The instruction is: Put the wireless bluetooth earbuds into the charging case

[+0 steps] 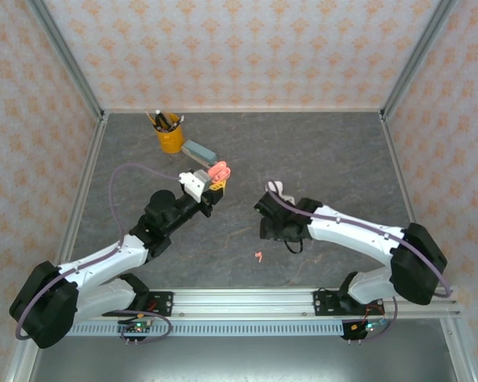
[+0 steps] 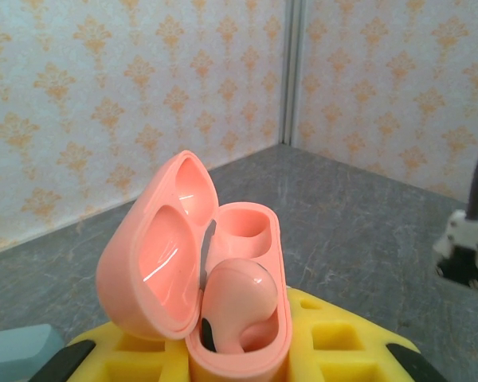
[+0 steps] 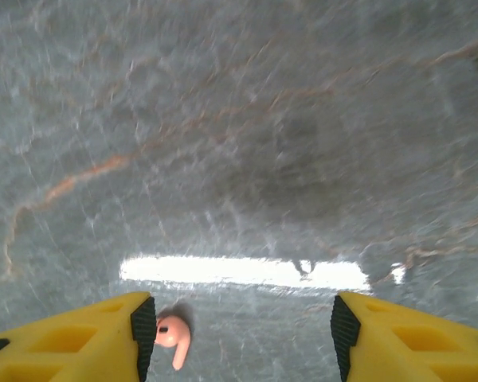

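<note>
- The pink case point(image 2: 223, 270) is a glossy salmon-pink pebble with rounded edges. Its lid is swung open to the left in the left wrist view, on a grey hinge.
- The case has two wells. The seated earbud point(image 2: 237, 298), also salmon-pink, fills the nearer one, with a dark oval patch on its lower side. The far well is bare.
- The left hand point(image 2: 239, 368) has its yellow fingers closed on the base of the case and holds it upright above the desk point(image 1: 342, 159).
- The loose earbud point(image 3: 174, 336), pink and stemmed, lies on the desk below the right hand point(image 3: 243, 326). They do not touch.
- The right hand is spread wide above the desk and holds nothing.
- Count: two pink earbuds and one pink case.
- At the back of the desk stand one orange cup point(image 1: 170, 140) of pens point(image 1: 163, 119) and one grey-blue block point(image 1: 199, 150).
</note>
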